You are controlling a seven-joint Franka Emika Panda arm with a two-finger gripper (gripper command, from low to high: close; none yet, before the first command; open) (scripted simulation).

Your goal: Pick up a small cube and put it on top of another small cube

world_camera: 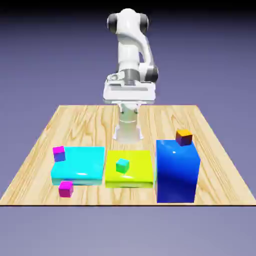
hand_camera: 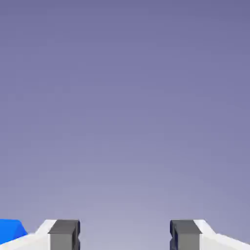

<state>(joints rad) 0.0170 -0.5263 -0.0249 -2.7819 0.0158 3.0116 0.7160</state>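
The white robot arm stands folded upright near the middle of the table, its open jaws (hand_camera: 125, 235) apart with nothing between them. The small magenta cube (world_camera: 66, 189) sits near the table's near-left corner; the small orange-topped, dark-sided cube (world_camera: 184, 137) rests on the tall blue block (world_camera: 176, 172).

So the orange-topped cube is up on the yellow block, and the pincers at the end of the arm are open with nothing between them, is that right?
Not quite: the exterior view shows the orange-topped cube on the tall blue block, not the yellow one. The end effector is indeed open with nothing between its fingertips.
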